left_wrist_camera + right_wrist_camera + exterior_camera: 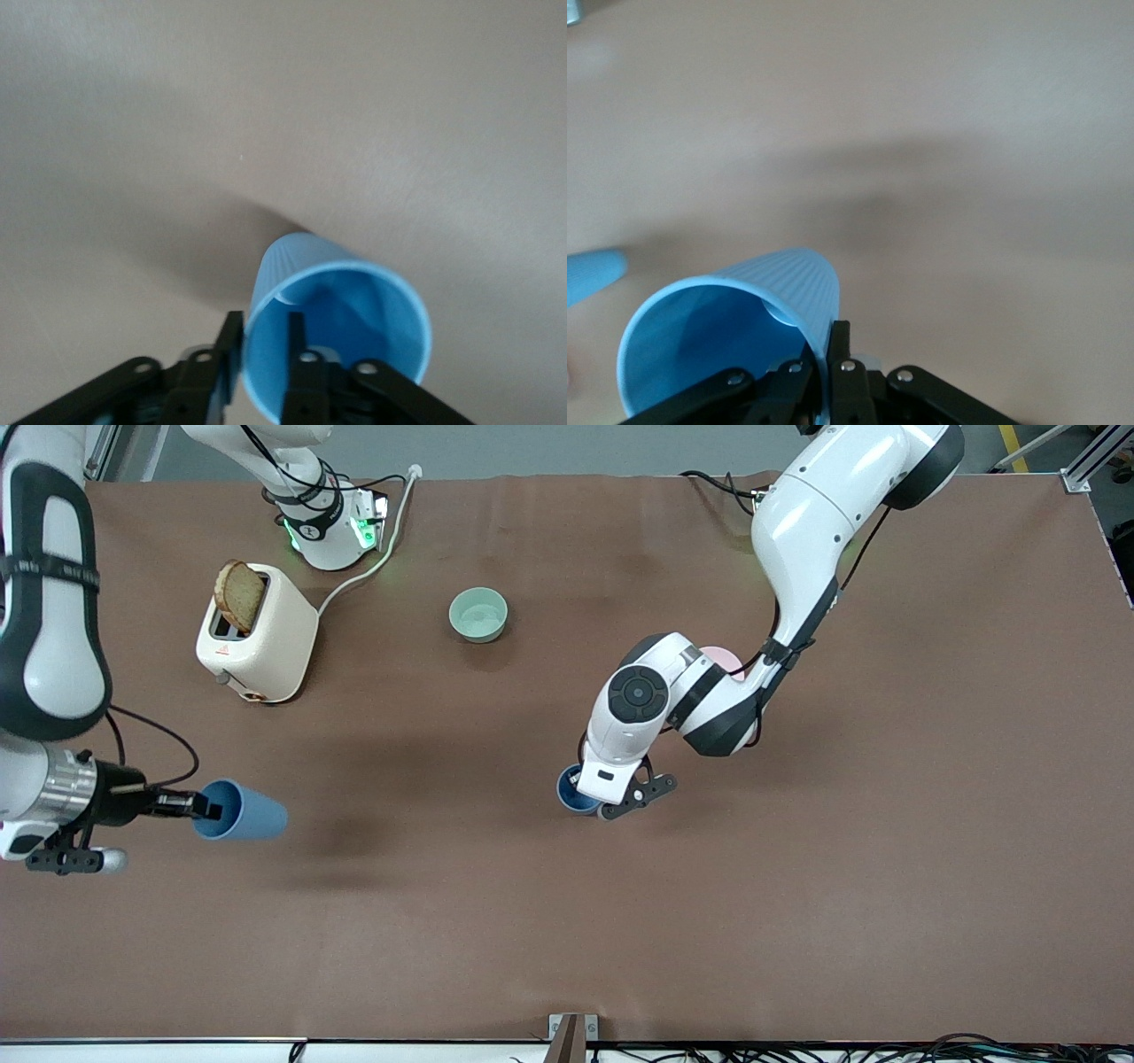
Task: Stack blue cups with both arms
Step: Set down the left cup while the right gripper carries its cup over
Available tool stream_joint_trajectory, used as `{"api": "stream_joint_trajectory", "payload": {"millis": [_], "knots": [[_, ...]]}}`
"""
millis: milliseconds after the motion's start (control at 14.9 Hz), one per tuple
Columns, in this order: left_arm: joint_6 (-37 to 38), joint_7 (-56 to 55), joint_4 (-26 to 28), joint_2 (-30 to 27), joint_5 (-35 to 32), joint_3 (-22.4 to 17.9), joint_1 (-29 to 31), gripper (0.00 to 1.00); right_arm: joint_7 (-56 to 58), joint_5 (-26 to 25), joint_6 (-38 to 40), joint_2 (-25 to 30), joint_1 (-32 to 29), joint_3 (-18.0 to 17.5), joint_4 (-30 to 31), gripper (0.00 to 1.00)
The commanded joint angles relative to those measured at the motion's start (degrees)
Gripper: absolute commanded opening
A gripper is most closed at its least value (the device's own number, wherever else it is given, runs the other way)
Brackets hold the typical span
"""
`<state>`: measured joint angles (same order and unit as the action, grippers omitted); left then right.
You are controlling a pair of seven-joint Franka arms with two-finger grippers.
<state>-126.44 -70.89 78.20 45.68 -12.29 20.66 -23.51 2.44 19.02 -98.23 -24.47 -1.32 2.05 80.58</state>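
Cups (241, 811), ribbed matte blue, tapered.

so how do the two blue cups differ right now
The cup held by the right gripper lies sideways in the air, its whole side showing. The cup held by the left gripper looks upright, mostly hidden under the wrist. Each has one finger inside its rim and one outside. Both are plain ribbed blue.

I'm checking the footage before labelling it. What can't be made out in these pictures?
- Pink bowl: front view, mostly hidden under the left arm.
- Left gripper's blue cup: front view, half hidden by the wrist.
- Right gripper's cup: right wrist view, rim cut off by the edge.
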Motion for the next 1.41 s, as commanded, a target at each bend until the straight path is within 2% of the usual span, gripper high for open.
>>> {"api": "stream_joint_trajectory", "payload": {"millis": [0,201,403,537,739,873,1075,1276,1343], "knots": [[1.02,0.83,-0.94,-4.09,-2.90,-0.18,2.14,1.00,-7.95,0.31,2.07,5.83,0.09,-4.24,2.91,0.02],[7.33,5.93,-0.94,-11.81,-4.15,-0.01,7.23,1.00,-19.45,-0.30,1.55,6.80,0.87,-11.61,3.26,0.01],[15.58,11.53,-0.94,-20.51,-3.97,0.34,13.38,1.00,-28.61,-4.33,0.41,6.81,2.19,-18.38,3.70,0.01],[22.70,22.93,-0.94,-25.26,-3.80,0.26,17.51,1.00,-34.92,-6.62,-4.84,6.72,3.51,-22.60,7.02,0.01],[30.62,41.22,-0.94,-32.12,-2.40,0.52,25.68,1.00,-46.69,-6.80,-13.89,6.37,4.83,-27.79,10.64,0.00],[33.79,49.41,-1.03,-35.73,0.75,0.52,30.34,1.00,-56.01,-7.76,-18.64,4.36,7.72,-28.95,10.82,0.01],[38.45,55.84,-0.86,-40.13,3.93,0.43,35.45,1.00,-66.30,-13.29,-26.29,-0.38,12.82,-28.95,10.73,0.01],[42.50,64.19,-0.42,-42.94,6.82,-0.09,38.17,1.00,-69.67,-17.26,-31.92,-4.08,15.03,-28.95,10.56,0.01],[42.86,65.61,1.41,-44.95,8.49,-1.40,38.10,1.00,-70.54,-17.44,-33.16,-4.70,15.29,-28.95,10.38,0.01]]}}
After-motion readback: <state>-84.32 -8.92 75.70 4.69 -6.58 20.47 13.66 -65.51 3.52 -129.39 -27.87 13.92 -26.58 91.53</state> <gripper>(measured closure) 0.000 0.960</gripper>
